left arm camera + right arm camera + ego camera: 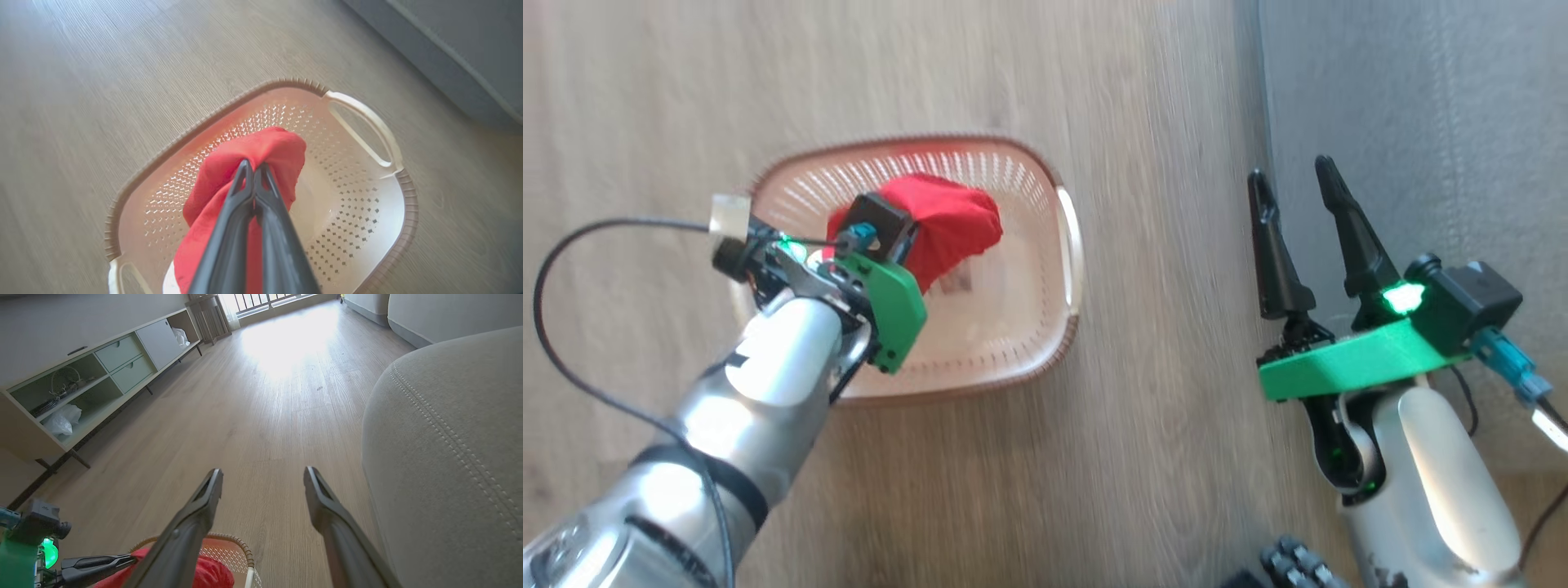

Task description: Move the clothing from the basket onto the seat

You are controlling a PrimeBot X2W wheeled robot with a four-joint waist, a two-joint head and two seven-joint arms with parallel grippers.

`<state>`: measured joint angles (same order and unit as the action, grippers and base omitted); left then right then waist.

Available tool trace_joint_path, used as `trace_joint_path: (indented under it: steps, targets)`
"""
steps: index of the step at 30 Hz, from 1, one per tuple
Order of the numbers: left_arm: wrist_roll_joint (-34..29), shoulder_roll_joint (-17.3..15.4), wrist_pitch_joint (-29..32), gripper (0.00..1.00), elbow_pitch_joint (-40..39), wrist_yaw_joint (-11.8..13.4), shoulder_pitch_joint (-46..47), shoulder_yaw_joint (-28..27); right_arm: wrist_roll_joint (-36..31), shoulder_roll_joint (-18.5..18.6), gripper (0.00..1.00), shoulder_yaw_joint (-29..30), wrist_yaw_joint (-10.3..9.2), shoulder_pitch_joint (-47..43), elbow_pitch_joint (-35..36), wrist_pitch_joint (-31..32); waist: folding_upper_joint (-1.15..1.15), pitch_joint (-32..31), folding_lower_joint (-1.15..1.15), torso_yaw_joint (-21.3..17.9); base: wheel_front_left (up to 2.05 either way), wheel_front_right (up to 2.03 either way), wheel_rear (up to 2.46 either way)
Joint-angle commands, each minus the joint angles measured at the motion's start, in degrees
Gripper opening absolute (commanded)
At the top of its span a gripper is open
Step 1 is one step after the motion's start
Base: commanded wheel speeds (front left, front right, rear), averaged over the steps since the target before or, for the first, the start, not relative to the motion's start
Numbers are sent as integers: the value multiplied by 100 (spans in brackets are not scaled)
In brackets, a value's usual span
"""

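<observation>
The red crumpled cloth garment (269,151) was soft and matt. The cream-white rectangular plastic basket (359,212) looked smooth and faintly glossy, walls perforated, brown rim ribbed like weave. The large grey fabric-upholstered seat (449,465) was matt, finely napped, with raised pale stitching. The pale wood-grain floor (261,400) had a satin sheen. Right gripper (263,473): dark matt plastic fingers (196,514), green matt plastic mount (1339,363). The silver left forearm (768,376) shone glossy.

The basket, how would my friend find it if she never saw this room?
Start at the big grey seat; beside it lies pale wooden floor. On that floor, apart from the seat, sits the basket: cream, dotted with holes, brown-rimmed. It alone has red clothing bunched at it, pinched by the left gripper.
</observation>
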<state>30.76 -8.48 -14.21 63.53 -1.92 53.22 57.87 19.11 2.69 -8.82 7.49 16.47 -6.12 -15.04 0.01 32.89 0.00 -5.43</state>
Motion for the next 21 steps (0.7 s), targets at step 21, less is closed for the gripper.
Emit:
trace_joint_path:
  steps: [21]
  targets:
    - [-1292,-378,-78,0,-4219,699,-2008,-3267,145,19,100,20,0,-949,-387,4,-1,-2709,0,739,0,0,0]
